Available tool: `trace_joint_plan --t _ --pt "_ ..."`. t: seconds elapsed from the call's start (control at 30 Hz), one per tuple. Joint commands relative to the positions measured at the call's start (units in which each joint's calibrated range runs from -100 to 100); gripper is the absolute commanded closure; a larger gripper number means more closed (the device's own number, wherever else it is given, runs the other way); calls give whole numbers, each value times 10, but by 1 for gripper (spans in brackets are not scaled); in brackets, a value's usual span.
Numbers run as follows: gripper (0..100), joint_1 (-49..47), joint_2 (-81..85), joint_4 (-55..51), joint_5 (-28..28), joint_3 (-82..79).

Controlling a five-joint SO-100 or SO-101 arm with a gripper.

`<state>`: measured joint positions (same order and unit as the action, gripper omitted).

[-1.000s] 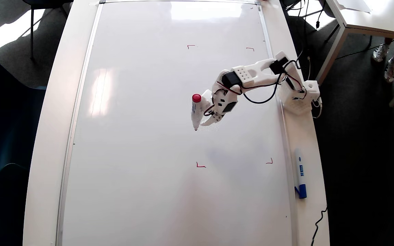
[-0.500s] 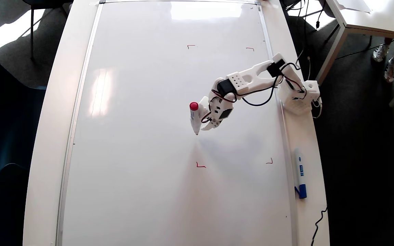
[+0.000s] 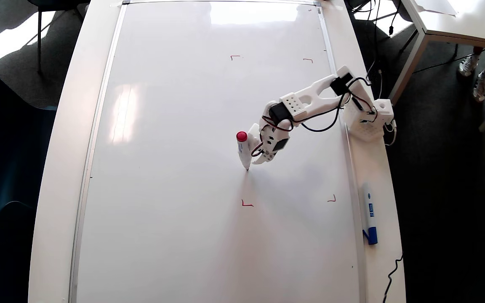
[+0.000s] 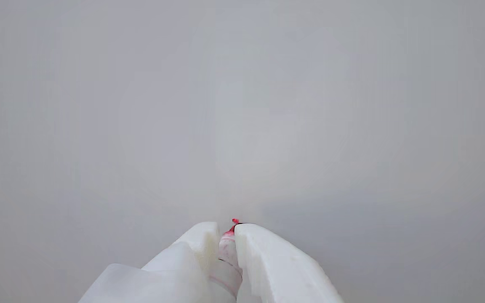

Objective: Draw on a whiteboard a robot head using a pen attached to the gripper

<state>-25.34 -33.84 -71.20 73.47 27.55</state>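
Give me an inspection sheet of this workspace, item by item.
Surface: whiteboard, glossy, glare patches, four small red corner marks.
Job's things: pen, tip at or just above the board; robot head not yet drawn.
Clutter: blue-capped marker on the table rim.
Gripper: gripper shut on the pen.
Cables: black arm cables; a black lead off the table's corner.
Surroundings: second table, someone's feet, dark floor.

white whiteboard [image 3: 175, 126] with red corner marks [image 3: 246, 204], white pen [image 3: 243, 152], red-ended, white claw [image 4: 227, 229]
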Motion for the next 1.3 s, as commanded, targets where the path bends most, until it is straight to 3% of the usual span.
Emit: trace_joint_plan --t 0.0,1.17,1.27 --pt "99 1 14 25 0 -24" --pt "99 -30 423 27 -1 -550" --pt "99 -36 457 68 -1 -610"
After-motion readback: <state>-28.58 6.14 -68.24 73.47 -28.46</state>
